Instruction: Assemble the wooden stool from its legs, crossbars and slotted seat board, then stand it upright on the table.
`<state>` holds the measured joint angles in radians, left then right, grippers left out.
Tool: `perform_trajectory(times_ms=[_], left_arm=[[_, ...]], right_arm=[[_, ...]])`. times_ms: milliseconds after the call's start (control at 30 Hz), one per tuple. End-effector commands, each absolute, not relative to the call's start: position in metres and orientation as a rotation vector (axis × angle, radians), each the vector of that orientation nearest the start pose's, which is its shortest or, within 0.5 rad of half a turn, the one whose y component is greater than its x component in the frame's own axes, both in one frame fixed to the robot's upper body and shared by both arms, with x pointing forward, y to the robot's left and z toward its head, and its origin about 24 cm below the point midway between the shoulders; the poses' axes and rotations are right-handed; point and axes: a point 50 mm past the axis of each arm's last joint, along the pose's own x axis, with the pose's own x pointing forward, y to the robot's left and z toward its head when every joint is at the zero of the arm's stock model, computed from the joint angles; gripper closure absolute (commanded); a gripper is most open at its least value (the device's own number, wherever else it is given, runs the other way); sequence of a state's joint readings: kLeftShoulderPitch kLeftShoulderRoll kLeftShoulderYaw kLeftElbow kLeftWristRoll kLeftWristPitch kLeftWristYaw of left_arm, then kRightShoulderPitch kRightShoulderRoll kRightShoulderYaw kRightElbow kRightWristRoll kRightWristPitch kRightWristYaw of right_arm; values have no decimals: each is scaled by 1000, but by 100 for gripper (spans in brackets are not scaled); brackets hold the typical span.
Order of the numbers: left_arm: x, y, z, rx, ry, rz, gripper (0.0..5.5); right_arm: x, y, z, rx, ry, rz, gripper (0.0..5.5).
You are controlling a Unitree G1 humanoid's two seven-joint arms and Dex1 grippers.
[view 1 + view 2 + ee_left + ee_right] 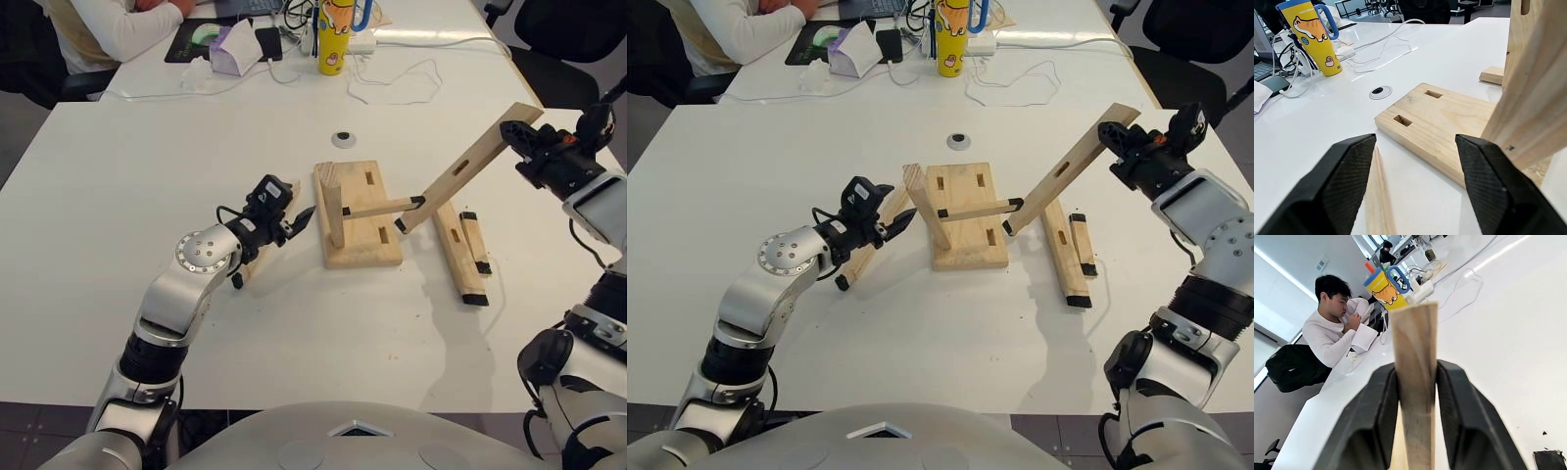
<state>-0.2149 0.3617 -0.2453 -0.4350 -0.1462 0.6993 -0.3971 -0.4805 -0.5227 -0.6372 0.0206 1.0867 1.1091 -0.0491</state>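
Left eye view: right gripper [517,135] clamps the upper end of a tilted wooden leg [460,176]; its lower end is still apart from a crossbar [377,208] on the upright leg [333,206] standing on the slotted seat board [367,253]. Left gripper [297,223], fingers spread, sits beside the board.

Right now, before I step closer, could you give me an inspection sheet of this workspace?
Surface: white table, no spills seen.
Job's things: pale wooden slotted seat board lies flat; an upright wooden leg stands in it; a thin crossbar runs from it, still apart from a tilted leg; a long loose leg and a short loose bar lie to the right.
Clutter: yellow mug with a blue handle and a lilac box.
Grippers: left gripper open, above another loose leg; right gripper shut on the tilted leg.
Cables: white cable near the mug.
Surroundings: seated person's white sleeve, black chair.
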Motion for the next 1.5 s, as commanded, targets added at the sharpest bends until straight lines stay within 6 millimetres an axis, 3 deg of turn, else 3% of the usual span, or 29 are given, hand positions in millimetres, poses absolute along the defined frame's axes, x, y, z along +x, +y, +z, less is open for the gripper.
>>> perform_trajectory(times_ms=[33,267,867,1133,1500], left_arm=[[253,120,108,269,194,-635,248],[247,128,105,250,203,-569,248],[244,133,106,240,202,-512,248],[244,133,107,239,200,-532,248],[245,131,107,232,197,-535,248]], right_arm=[[281,-272,175,744,187,171,446],[280,-273,187,782,124,180,446],[239,-258,137,839,247,62,446],[241,-259,136,799,142,-15,446],[251,-252,133,722,30,21,446]])
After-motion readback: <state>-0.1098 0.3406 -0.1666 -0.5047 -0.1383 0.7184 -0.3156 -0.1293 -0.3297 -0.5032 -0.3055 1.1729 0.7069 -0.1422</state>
